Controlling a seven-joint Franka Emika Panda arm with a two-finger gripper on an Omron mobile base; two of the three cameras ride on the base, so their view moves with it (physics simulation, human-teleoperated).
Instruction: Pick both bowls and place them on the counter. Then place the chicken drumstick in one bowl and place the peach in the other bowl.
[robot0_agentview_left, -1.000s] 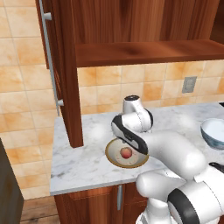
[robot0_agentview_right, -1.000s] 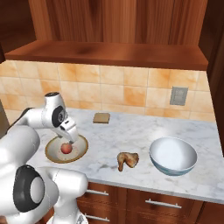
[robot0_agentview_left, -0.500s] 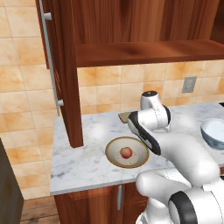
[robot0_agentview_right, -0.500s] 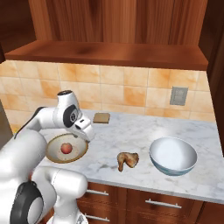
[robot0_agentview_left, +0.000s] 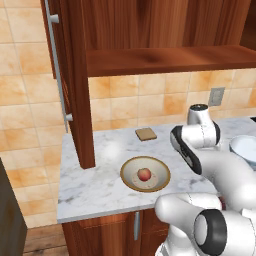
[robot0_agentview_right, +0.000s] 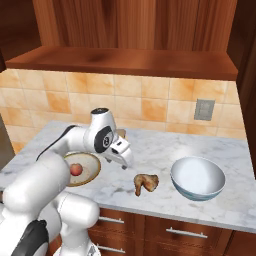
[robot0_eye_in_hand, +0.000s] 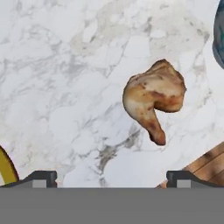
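The peach (robot0_agentview_left: 144, 174) (robot0_agentview_right: 76, 169) lies in the wide tan bowl (robot0_agentview_left: 125, 179) (robot0_agentview_right: 93, 163) on the marble counter (robot0_agentview_left: 90, 180) (robot0_agentview_right: 160, 150). The chicken drumstick (robot0_agentview_right: 146, 183) (robot0_eye_in_hand: 153, 98) rests on the marble between that bowl and the deep white and blue bowl (robot0_agentview_right: 197, 177) (robot0_agentview_left: 245, 150) (robot0_eye_in_hand: 218, 35), which stands upright and holds nothing. My gripper (robot0_agentview_right: 125, 161) (robot0_eye_in_hand: 111, 179) hovers above the counter just left of the drumstick. It is open with nothing between its fingertips (robot0_eye_in_hand: 41, 177). In the hand view the drumstick lies ahead and to the right.
A flat bread slice (robot0_agentview_left: 145, 133) lies near the tiled back wall. An open cabinet door (robot0_agentview_left: 75, 85) hangs over the counter's left part, with a wooden shelf above. The counter's front edge is close to the drumstick (robot0_eye_in_hand: 210, 162).
The arm has swung right, from above the tan bowl toward the drumstick. The peach stays in the tan bowl and the gripper stays open.
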